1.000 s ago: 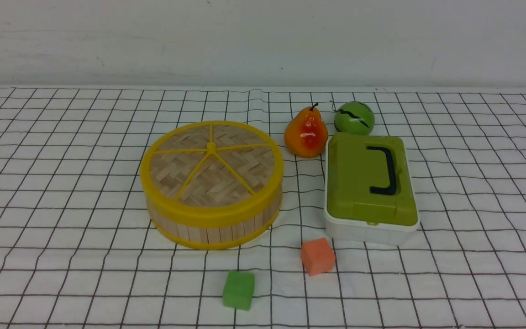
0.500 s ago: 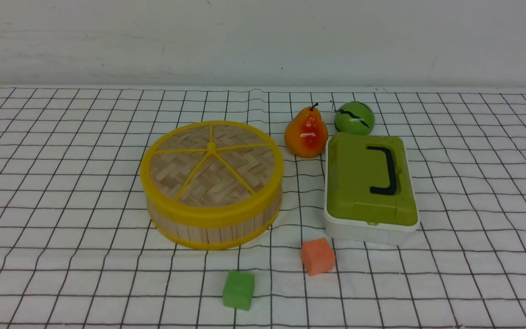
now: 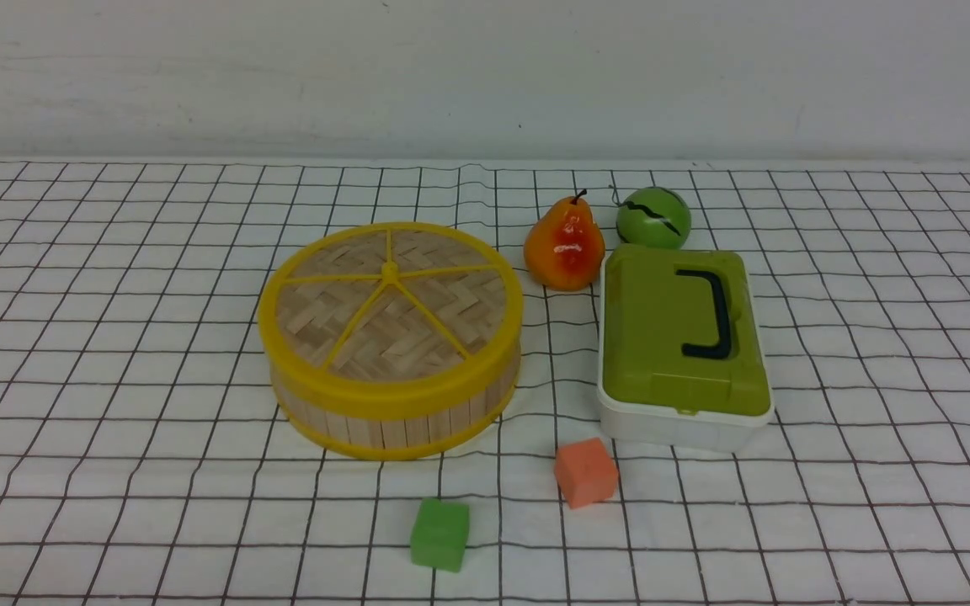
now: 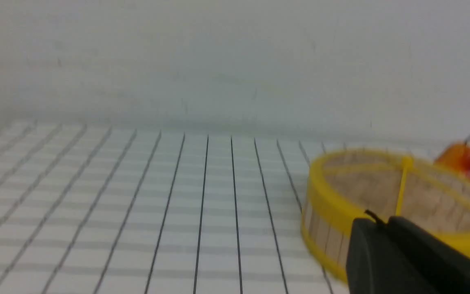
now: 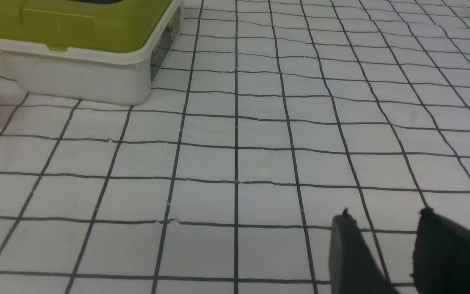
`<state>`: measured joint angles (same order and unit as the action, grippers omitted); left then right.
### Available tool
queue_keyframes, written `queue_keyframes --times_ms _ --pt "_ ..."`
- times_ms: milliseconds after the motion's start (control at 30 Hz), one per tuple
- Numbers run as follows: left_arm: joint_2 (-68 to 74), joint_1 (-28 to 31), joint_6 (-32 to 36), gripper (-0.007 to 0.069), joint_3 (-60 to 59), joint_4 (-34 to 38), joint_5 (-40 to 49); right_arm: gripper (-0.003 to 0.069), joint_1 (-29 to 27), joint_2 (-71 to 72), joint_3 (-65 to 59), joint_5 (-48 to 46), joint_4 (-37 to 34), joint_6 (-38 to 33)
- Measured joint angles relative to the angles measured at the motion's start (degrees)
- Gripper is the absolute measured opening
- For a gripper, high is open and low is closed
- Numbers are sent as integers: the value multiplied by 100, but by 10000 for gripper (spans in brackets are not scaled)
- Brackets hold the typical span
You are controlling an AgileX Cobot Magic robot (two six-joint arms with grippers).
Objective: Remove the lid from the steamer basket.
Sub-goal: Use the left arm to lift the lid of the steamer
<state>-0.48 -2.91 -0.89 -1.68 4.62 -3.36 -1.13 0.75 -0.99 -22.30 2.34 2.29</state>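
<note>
The steamer basket [image 3: 392, 417], a round tub of bamboo slats with yellow rims, stands mid-table. The lid [image 3: 390, 305], woven bamboo with a yellow rim and yellow spokes, sits flat on top of it. Neither arm shows in the front view. In the left wrist view my left gripper [image 4: 382, 222] is shut and empty, short of the basket [image 4: 324, 232], with the lid [image 4: 402, 183] beyond it. In the right wrist view my right gripper [image 5: 384, 216] is open and empty over bare cloth.
A white box with a green lid and black handle [image 3: 683, 345] stands right of the basket, also in the right wrist view [image 5: 80, 45]. A pear [image 3: 565, 244] and a green ball [image 3: 653, 217] lie behind. An orange cube [image 3: 586, 471] and a green cube [image 3: 439, 534] lie in front.
</note>
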Motion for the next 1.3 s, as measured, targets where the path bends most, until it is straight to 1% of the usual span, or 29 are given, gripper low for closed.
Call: queue_keyframes --times_ms 133,167,267,300,400,467,500,567,600,633,667,700,733,767,833,867,900,933,1033,1067,1167,1267,1300 --pt "0 0 0 40 0 5 -1163 239 0 0 0 0 0 0" --pt "0 0 0 41 0 7 -1212 239 0 0 0 0 0 0" --pt "0 0 -30 43 0 22 -2011 239 0 0 0 0 0 0" --pt "0 0 -43 44 0 36 -2061 239 0 0 0 0 0 0" --pt "0 0 -389 47 41 157 -2906 239 0 0 0 0 0 0" --pt "0 0 -663 48 503 252 -2905 239 0 0 0 0 0 0" --pt "0 0 -677 48 698 294 -2757 239 0 0 0 0 0 0" --pt "17 0 -609 48 1503 418 -1987 239 0 0 0 0 0 0" --pt "39 0 -576 48 1683 435 -1883 239 0 0 0 0 0 0" --pt "120 0 -483 48 2060 492 -1437 239 0 0 0 0 0 0" --pt "503 0 -273 48 2929 608 -94 239 0 0 0 0 0 0" --pt "821 0 -174 48 3384 634 485 239 0 0 0 0 0 0" --pt "891 0 -157 48 3471 640 633 239 0 0 0 0 0 0" --pt "1344 0 -82 48 4014 658 1613 239 0 0 0 0 0 0" --pt "2303 0 -33 48 4621 672 2936 239 0 0 0 0 0 0" --pt "2614 0 -22 50 4769 646 3404 239 0 0 0 0 0 0" --pt "2764 0 -17 50 4830 635 3488 239 0 0 0 0 0 0" --pt "3402 0 -5 52 5020 510 4108 239 0 0 0 0 0 0" --pt "3991 0 -12 55 5115 369 4461 239 0 0 0 0 0 0" --pt "4579 0 -52 57 5197 308 4527 239 0 0 0 0 0 0" --pt "5063 0 -149 58 5288 321 4459 239 0 0 0 0 0 0" --pt "5925 0 -468 62 5571 772 3941 239 0 0 0 0 0 0" --pt "5973 0 -481 62 5571 772 3941 239 0 0 0 0 0 0"
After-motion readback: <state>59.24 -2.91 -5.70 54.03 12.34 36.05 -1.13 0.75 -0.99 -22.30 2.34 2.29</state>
